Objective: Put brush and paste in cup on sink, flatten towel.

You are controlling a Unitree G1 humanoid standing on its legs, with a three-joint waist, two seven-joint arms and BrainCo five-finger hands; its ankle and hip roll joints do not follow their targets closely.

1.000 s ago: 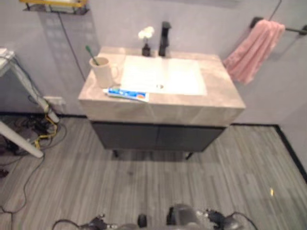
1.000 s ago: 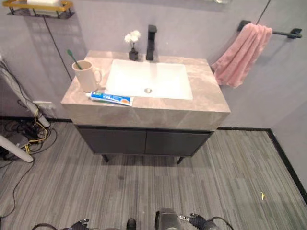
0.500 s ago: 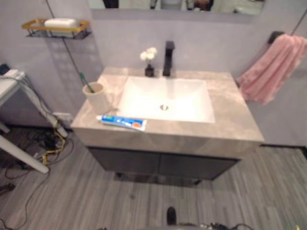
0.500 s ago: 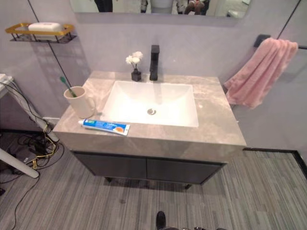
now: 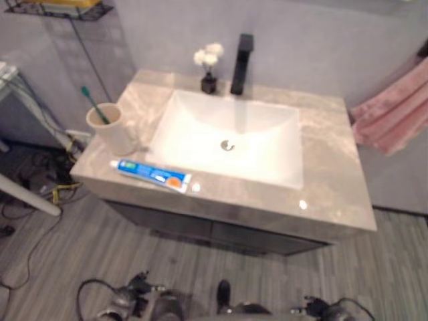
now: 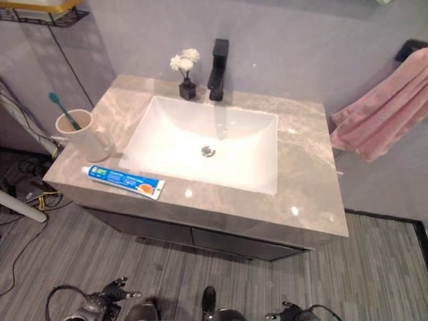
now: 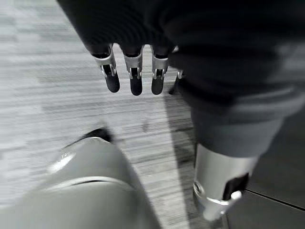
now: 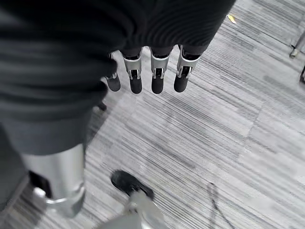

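Observation:
A beige cup [image 5: 114, 131] stands at the left end of the marble counter [image 5: 328, 175] with a green toothbrush [image 5: 91, 101] upright in it. The blue and white toothpaste tube [image 5: 154, 176] lies flat on the counter's front edge, just right of the cup. A pink towel [image 6: 382, 112] hangs bunched from a wall bar at the right. My left hand [image 7: 136, 78] hangs over the wood floor with straight fingers and holds nothing. My right hand [image 8: 157, 77] hangs the same way, open and apart from the counter.
The white basin [image 5: 200, 127] fills the counter's middle, with a black faucet [image 5: 241, 57] and a small flower vase [image 5: 208, 67] behind it. A dark cabinet [image 5: 221, 234] sits below. A white stand leg and cables [image 5: 27, 194] lie on the floor at left.
The camera has shifted, and the counter now looks closer and is seen from higher up. Cup, brush, tube and towel stay where they were.

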